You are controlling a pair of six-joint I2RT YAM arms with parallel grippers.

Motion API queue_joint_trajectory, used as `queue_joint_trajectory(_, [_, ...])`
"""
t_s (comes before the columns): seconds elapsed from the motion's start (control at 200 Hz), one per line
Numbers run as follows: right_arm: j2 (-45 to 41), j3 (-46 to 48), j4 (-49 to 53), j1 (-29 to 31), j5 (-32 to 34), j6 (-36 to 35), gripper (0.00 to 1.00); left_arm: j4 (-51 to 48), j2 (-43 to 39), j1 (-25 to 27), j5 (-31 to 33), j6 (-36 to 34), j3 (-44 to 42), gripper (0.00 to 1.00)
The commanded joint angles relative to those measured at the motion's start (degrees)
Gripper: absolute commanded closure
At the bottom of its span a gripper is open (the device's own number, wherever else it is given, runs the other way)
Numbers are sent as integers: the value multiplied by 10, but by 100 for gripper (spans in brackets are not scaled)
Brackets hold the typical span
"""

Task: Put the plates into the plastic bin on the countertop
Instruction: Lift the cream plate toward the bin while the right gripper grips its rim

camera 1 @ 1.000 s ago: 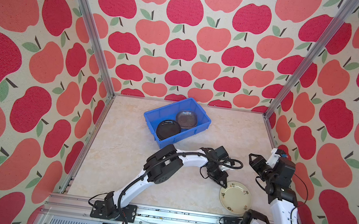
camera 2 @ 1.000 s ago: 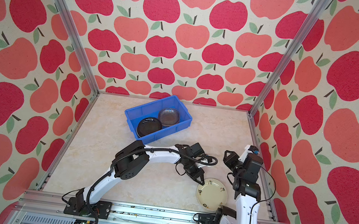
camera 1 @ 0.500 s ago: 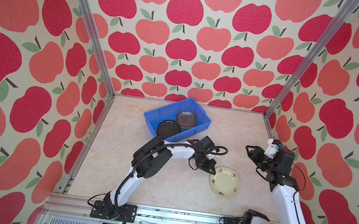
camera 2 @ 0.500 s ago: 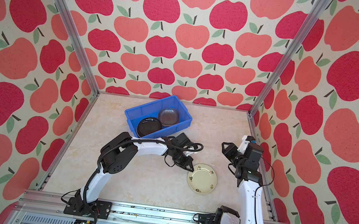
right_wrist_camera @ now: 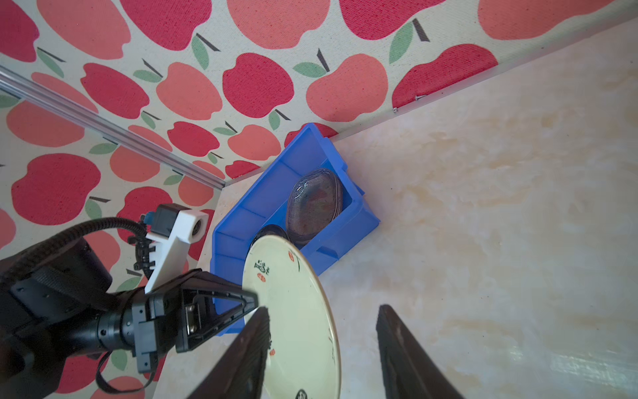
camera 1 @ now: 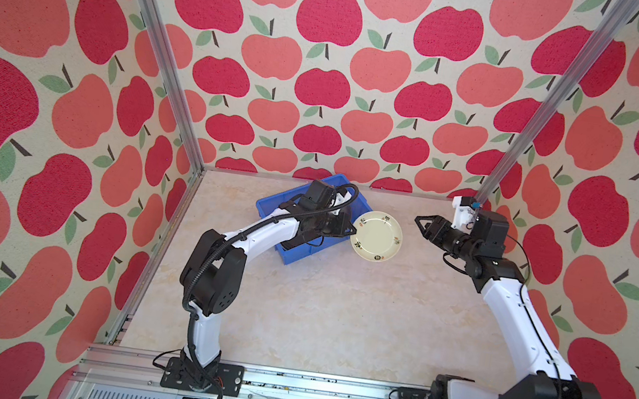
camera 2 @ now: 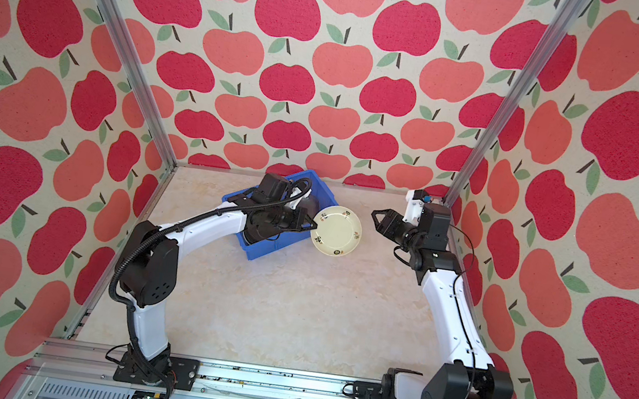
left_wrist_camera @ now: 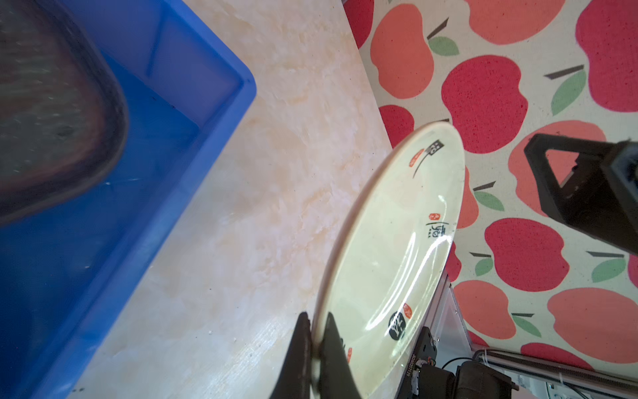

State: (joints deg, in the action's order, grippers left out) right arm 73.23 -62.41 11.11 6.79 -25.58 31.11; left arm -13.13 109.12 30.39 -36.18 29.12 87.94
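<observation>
On your left, the left arm (camera 1: 259, 233) bends across the blue bin (camera 1: 296, 254), which sits at an angle on the desk (camera 1: 315, 313) close to the back wall. Inside the bin a smoky glass plate (right_wrist_camera: 312, 203) lies flat at one end, and a black plate (right_wrist_camera: 272, 228) lies next to it, mostly hidden (the arm covers both of them in both top views). At the bin's right end, your left hand (camera 1: 353, 230) is pinched tight on the rim of the cream plate (camera 1: 376, 236), with the thin edge caught between its two fingers (left_wrist_camera: 297, 352). The plate is round, with small black and orange-red marks around its border. It hangs tilted in the air over the desk, just beside the bin's right end and outside its walls. Further right, your right hand (camera 1: 421, 225) points at the plate from the other side. It is near the plate but not touching it, and its fingers stand parted with nothing between them
</observation>
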Motion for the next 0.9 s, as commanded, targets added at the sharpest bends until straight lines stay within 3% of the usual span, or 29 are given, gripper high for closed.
queue_joint_trajectory(0.0, [35,-22,-15,29,-43,-11,50,68,-15,-30,-46,62,-29,100])
queue_joint_trajectory(0.21, [117,-48,-65,87,-76,11,52,156,-27,-63,-75,124,-80,100])
queue_joint_trajectory(0.475, [205,-89,-88,124,-79,32,55,165,-30,-79,-83,122,-99,100])
queue_joint_trajectory(0.685, [211,-124,-51,127,-45,8,56,156,-41,-104,-84,114,-114,100])
queue_joint_trajectory(0.895, [239,-160,-28,132,-61,2,54,152,-42,-122,-93,108,-112,100])
